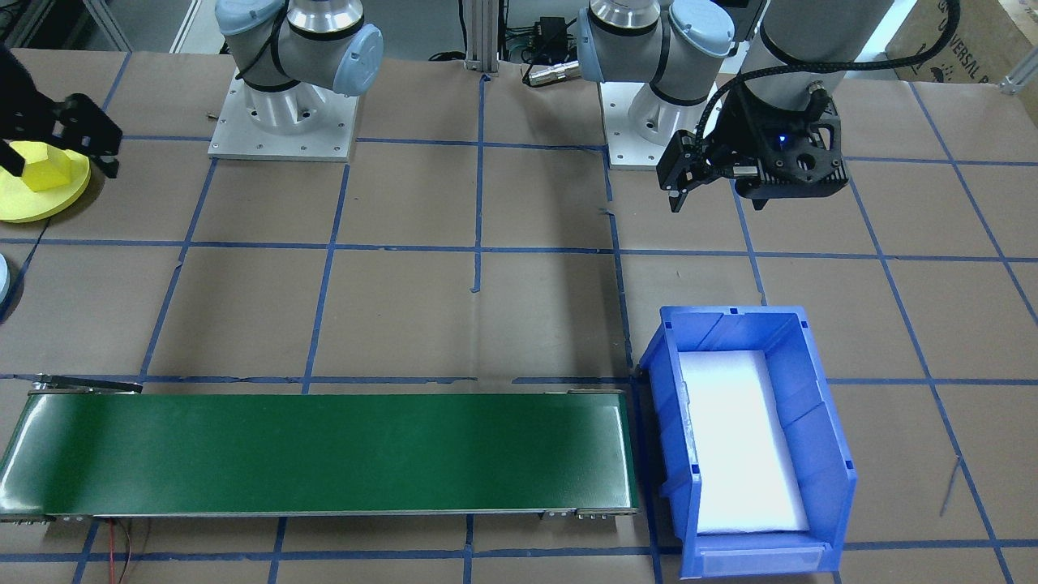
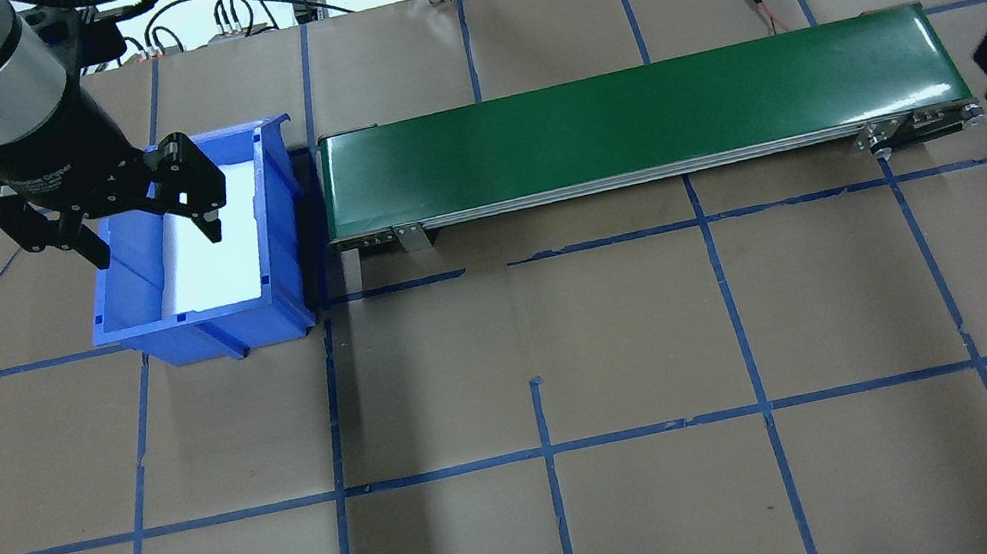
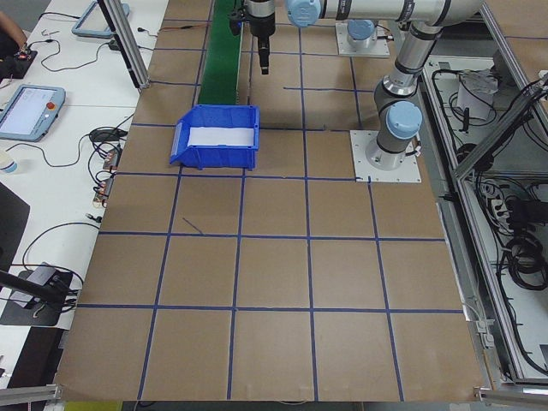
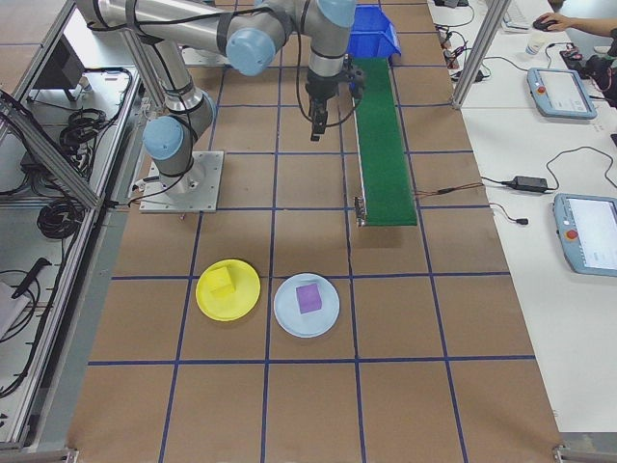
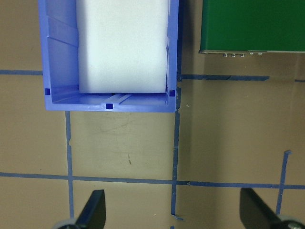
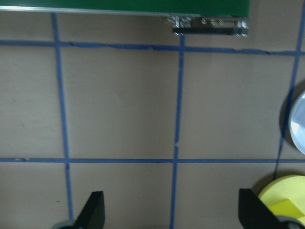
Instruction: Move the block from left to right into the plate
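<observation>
A yellow block (image 1: 45, 172) sits on the round yellow plate (image 1: 24, 207) at the table's end on my right side; the exterior right view shows the block (image 4: 223, 282) on the plate (image 4: 241, 299). My right gripper (image 1: 58, 158) hangs open high above the table beside the plate. In its wrist view the fingers (image 6: 93, 210) are spread with nothing between them, and the plate (image 6: 286, 188) is at the lower right. My left gripper (image 2: 156, 245) hovers open and empty over the table beside the blue bin (image 2: 279, 213), fingers (image 5: 93, 210) wide apart.
A green conveyor belt (image 2: 638, 119) runs between the bin and the plates. The bin holds a white pad (image 1: 742, 438). A pale blue plate (image 4: 289, 318) carrying a purple block (image 4: 308, 297) lies beside the yellow plate. Brown paper with blue tape lines covers the table.
</observation>
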`<control>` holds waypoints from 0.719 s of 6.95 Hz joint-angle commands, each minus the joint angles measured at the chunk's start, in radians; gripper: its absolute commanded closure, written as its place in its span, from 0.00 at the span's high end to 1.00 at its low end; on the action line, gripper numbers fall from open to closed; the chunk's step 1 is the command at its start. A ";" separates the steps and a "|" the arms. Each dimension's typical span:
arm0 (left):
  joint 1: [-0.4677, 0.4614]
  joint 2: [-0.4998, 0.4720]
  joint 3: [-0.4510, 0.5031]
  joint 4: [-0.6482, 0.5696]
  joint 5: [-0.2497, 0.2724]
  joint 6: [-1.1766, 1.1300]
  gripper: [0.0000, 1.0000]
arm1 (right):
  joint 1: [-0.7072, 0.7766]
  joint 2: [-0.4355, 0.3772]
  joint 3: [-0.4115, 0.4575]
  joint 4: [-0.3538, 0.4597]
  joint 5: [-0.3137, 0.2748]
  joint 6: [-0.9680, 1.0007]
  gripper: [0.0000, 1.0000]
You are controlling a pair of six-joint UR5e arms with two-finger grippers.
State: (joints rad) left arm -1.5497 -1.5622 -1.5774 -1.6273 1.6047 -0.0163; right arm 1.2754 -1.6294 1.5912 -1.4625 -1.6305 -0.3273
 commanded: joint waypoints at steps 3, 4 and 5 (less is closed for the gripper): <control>-0.004 0.001 -0.001 -0.003 0.000 -0.001 1.00 | 0.261 0.075 -0.132 0.005 0.067 0.321 1.00; -0.004 0.001 -0.001 -0.003 0.000 -0.001 1.00 | 0.275 0.086 -0.154 0.010 0.060 0.323 1.00; -0.004 0.001 -0.001 -0.003 0.000 -0.001 1.00 | 0.282 0.095 -0.158 0.025 0.057 0.321 1.00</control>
State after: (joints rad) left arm -1.5538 -1.5616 -1.5784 -1.6304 1.6046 -0.0169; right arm 1.5417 -1.5451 1.4450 -1.4502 -1.5622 -0.0086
